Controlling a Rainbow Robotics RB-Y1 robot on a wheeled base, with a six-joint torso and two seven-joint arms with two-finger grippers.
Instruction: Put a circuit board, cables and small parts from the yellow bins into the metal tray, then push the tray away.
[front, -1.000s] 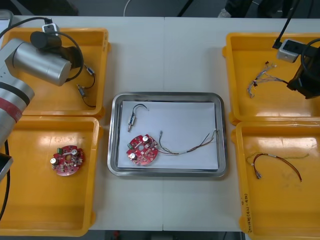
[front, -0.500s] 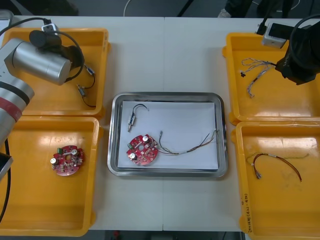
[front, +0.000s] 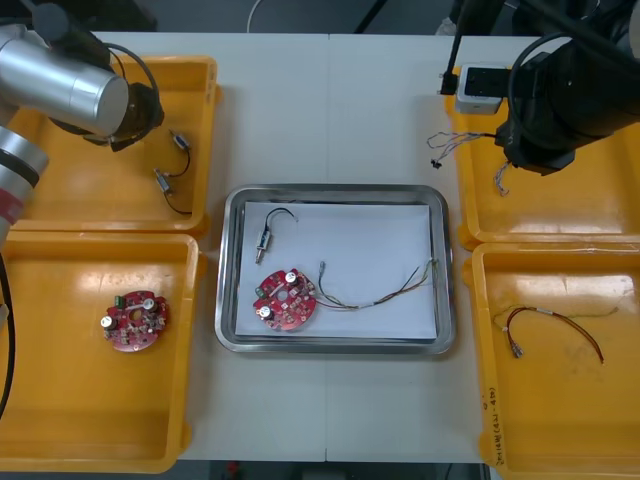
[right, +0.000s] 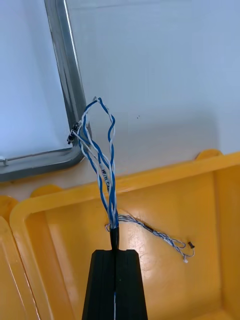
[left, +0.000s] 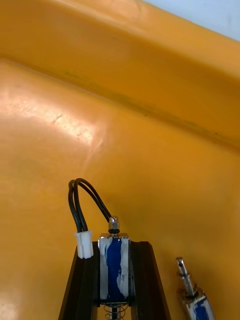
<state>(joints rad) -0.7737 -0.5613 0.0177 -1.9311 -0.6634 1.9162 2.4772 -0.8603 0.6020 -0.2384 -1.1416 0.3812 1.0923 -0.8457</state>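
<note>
The left gripper is inside the yellow bin that stands left of the metal tray, at its far side. Its jaws are narrow and hold a small metal part with blue wrapping, upright between them. A black cable with a white plug makes a loop from this part, just above the bin floor. A second metal part lies just beside the jaws.

The right gripper is right of the tray, near its far right corner. Its jaws are closed tight on a blue and white twisted cable. The cable's loop hangs over the bench and the tray corner, and another such cable lies in the far right bin.

The tray is white inside. In it lie a round red circuit board at the near left, a metal part with black lead at the far left, and a thin cable that runs from the board toward the right rim.

Left of the tray, the near bin holds another circuit board. Right of the tray, the near bin on that side holds a red and yellow cable.
</note>
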